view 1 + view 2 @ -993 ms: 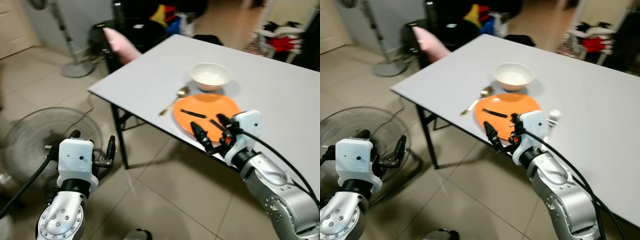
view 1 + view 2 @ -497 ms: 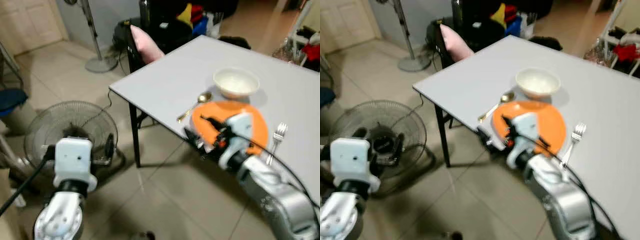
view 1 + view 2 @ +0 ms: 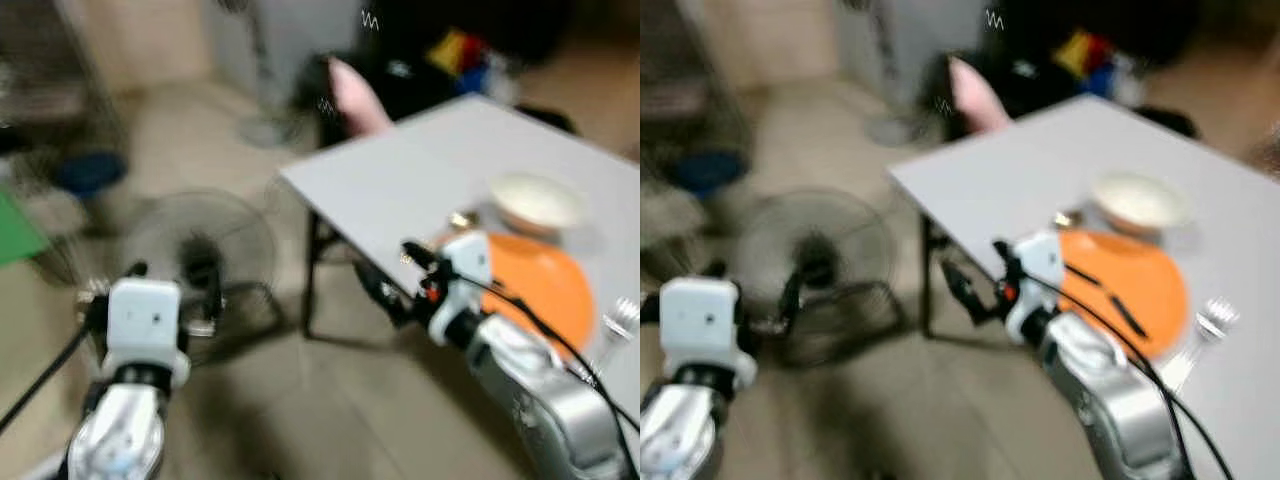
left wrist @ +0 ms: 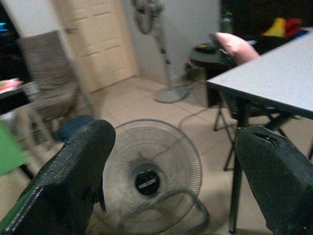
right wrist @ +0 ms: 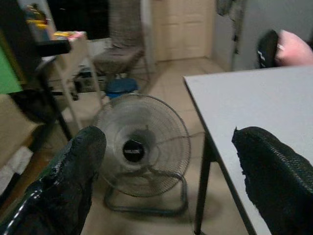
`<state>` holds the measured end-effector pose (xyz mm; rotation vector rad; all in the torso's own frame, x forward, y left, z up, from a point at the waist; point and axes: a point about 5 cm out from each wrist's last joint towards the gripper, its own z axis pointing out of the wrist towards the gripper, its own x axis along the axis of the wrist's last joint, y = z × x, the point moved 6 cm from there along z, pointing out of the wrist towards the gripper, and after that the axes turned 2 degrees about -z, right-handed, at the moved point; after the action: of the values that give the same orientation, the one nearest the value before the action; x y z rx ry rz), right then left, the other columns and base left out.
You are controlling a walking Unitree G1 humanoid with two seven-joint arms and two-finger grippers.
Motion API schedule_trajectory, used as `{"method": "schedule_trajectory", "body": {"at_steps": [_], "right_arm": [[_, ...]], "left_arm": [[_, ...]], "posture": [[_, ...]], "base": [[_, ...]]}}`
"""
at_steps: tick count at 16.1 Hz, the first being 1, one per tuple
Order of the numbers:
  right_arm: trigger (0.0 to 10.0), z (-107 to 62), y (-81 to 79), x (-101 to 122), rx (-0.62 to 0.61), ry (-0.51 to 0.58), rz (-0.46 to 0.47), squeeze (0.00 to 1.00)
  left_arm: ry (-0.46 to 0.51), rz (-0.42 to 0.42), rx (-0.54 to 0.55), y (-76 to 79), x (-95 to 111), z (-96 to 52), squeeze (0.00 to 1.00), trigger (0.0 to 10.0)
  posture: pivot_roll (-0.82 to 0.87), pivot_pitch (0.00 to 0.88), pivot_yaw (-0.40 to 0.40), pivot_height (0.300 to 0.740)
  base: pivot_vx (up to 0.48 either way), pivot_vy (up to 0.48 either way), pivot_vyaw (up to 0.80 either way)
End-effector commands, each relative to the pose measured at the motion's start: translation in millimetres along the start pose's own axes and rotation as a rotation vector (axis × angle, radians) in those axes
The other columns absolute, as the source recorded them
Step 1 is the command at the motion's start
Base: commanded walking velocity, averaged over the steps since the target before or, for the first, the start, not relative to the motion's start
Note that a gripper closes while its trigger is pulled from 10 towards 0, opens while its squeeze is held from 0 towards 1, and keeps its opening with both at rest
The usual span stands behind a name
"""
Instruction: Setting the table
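Our biggest hazard is the floor fan (image 3: 205, 262), standing low on the tiles just beside the tabletop (image 3: 420, 180); with the head views blurred, we judge we are turning, and a step or a lowering of the left gripper (image 4: 171, 181), which is held above tabletop height, could catch its cage. Its fingers (image 4: 73, 171) stand wide apart and hold nothing.

Next, the right gripper (image 5: 171, 176) hovers off the near tabletop edge, fingers spread wide and empty; swinging back blind, the arm could clip that edge or nudge the orange plate (image 3: 545, 290) that lies close to it.

The plate carries two dark sticks, probably chopsticks (image 3: 1102, 290), which would roll off if it were jolted. The white bowl (image 3: 535, 200), just beyond the plate, looks empty. A fork (image 3: 1212, 320) lies beside the plate, on the tabletop.
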<state>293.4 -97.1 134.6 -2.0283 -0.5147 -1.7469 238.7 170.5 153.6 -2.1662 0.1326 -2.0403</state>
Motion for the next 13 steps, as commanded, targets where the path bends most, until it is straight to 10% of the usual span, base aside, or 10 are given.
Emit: {"method": "schedule_trajectory", "body": {"at_steps": [1, 13], "right_arm": [[10.0, -1.8, 0.1, -1.9, -0.006, 0.001, -0.003, 0.0], [10.0, 3.6, 2.1, -13.9, -0.037, -0.012, 0.085, 0.0]], "left_arm": [[0.015, 0.009, 0.013, -2.8, 4.0, -0.5, 0.0, 10.0], [0.037, 0.02, 0.009, -5.5, 9.9, 1.1, 0.0, 10.0]], "posture": [[-0.02, 0.0, 0.024, 0.74], [0.01, 0.0, 0.01, 0.74]], "base": [[0.0, 0.0, 0.8], [0.0, 0.062, 0.8]]}}
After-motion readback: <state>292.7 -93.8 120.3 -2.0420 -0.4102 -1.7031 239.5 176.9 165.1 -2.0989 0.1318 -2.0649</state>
